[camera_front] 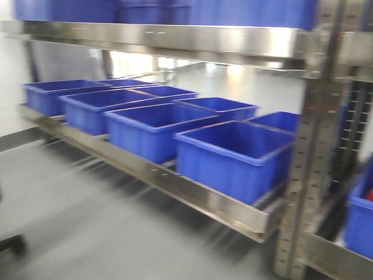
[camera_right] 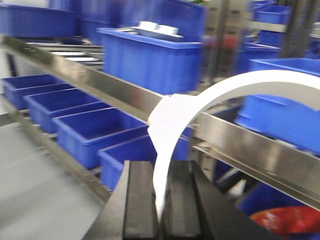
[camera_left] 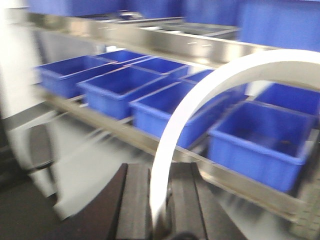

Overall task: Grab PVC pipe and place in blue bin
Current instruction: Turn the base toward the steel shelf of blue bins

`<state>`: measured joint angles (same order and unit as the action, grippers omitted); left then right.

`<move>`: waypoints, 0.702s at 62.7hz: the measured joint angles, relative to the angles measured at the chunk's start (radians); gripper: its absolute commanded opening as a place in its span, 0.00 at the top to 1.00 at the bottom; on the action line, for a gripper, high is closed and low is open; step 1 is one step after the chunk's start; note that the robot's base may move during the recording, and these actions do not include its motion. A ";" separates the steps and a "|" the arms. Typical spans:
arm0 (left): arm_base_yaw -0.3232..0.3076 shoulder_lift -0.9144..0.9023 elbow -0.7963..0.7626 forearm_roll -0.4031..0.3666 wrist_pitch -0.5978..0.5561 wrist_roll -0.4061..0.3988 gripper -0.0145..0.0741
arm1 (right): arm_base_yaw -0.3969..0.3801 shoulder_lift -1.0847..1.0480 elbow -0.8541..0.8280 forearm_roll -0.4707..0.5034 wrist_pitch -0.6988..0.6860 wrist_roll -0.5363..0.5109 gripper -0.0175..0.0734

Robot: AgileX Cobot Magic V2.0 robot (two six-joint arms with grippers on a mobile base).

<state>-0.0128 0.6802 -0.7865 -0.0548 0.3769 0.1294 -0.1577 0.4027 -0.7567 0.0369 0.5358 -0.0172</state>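
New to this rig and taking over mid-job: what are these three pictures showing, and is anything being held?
This is a two-armed robot on a mobile base. The front picture looks ahead at a steel shelving rack carrying a row of open blue plastic bins, which look empty. The other two pictures come from a camera on each wrist, looking along the dark fingers. In the left wrist view, the left gripper is shut on a white curved PVC pipe. In the right wrist view, the right gripper clamps a similar white curved piece. I cannot tell whether that is one pipe or two. All views are blurred.
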 measured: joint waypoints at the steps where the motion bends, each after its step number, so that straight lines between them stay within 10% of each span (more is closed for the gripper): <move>1: 0.000 0.000 0.000 0.000 0.000 0.000 0.96 | 0.000 0.000 0.000 0.000 0.000 0.000 0.99; 44: 0.000 0.000 0.000 0.000 0.000 0.000 0.96 | 0.000 0.000 0.000 0.000 0.000 0.000 0.99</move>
<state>-0.0128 0.6802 -0.7865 -0.0548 0.3769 0.1294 -0.1577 0.4027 -0.7567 0.0369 0.5358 -0.0172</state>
